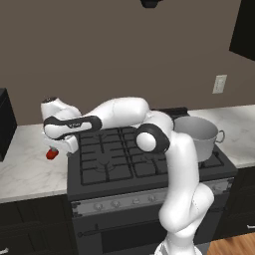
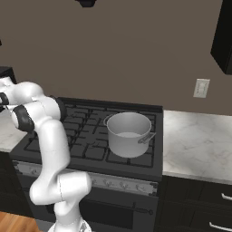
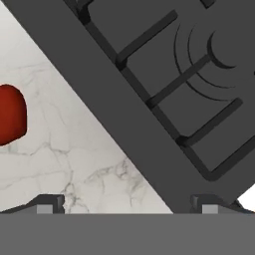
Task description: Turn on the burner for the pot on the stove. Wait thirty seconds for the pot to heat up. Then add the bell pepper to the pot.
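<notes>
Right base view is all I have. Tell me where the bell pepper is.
Observer: The bell pepper lies on the marble counter, just left of the stove, under the hand.
Operator: Report the fingers.
Observer: The fingers are spread wide with nothing between them. In the hand view the pepper sits off to one side, outside their gap.

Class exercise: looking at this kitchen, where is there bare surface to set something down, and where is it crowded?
Free: the marble counter right of the stove, running to the wall with the outlet; also the grates left of the pot. Crowded: the left counter at the stove's edge, where the gripper hangs beside the bell pepper.
</notes>
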Robot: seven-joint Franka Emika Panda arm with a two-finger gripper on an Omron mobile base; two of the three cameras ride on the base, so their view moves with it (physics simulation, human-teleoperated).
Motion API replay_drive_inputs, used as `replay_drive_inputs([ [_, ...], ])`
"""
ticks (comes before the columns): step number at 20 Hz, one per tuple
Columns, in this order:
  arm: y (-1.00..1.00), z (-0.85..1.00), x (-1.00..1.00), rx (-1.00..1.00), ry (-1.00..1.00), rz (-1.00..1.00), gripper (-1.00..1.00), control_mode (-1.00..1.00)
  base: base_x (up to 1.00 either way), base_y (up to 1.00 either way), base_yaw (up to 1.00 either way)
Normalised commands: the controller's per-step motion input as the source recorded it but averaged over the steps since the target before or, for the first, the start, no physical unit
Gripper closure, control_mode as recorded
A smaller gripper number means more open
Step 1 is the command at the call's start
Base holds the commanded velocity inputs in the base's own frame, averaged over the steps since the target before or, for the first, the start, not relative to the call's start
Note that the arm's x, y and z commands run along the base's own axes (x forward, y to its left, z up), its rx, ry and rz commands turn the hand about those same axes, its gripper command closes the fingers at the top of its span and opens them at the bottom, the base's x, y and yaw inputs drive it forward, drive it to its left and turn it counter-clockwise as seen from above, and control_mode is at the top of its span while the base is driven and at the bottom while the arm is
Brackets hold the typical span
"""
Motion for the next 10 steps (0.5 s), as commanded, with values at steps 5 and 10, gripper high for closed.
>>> replay_drive_inputs([
  [5,0.0,-0.18,0.11,0.0,-0.03,0.0,-1.0,-1.0,0.0,0.0,0.0],
  [10,0.0,0.0,0.3,0.0,0.0,0.01,-1.0,-1.0,0.0,0.0,0.0],
])
